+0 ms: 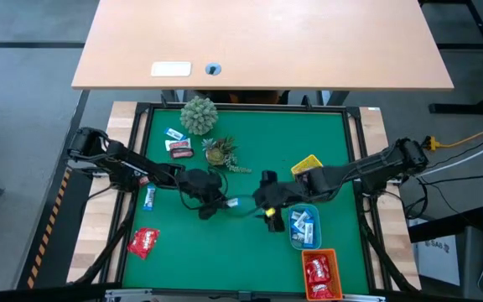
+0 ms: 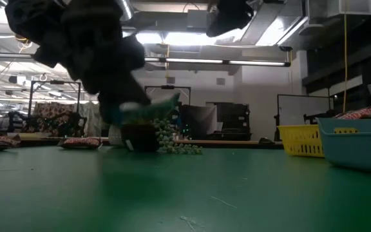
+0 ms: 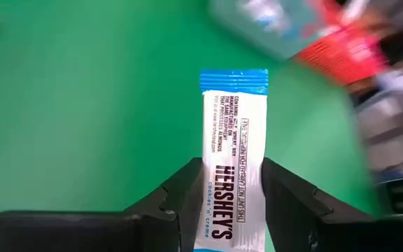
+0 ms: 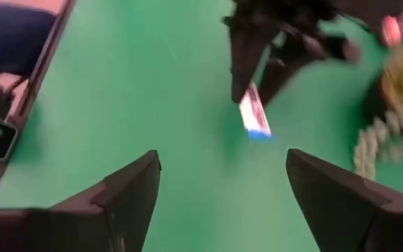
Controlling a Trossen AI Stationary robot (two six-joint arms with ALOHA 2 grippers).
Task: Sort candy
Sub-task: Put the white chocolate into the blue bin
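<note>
Left gripper (image 3: 233,203) clamped on a blue-and-white candy bar (image 3: 232,161), held above the middle of the green mat (image 1: 250,252), wrapper pointing out past the fingertips (lettering reads Hershey's). Right gripper (image 4: 222,189) just beside it toward the right edge, fingers spread wide, nothing between them. More blue-and-white pieces lie in the blue tray (image 1: 303,228) near the right edge; red packets fill the orange tray (image 1: 321,274) at the near right corner. One red packet (image 1: 142,242) lies loose by the near left edge. Yellow tray (image 1: 307,164) sits farther back on the right.
</note>
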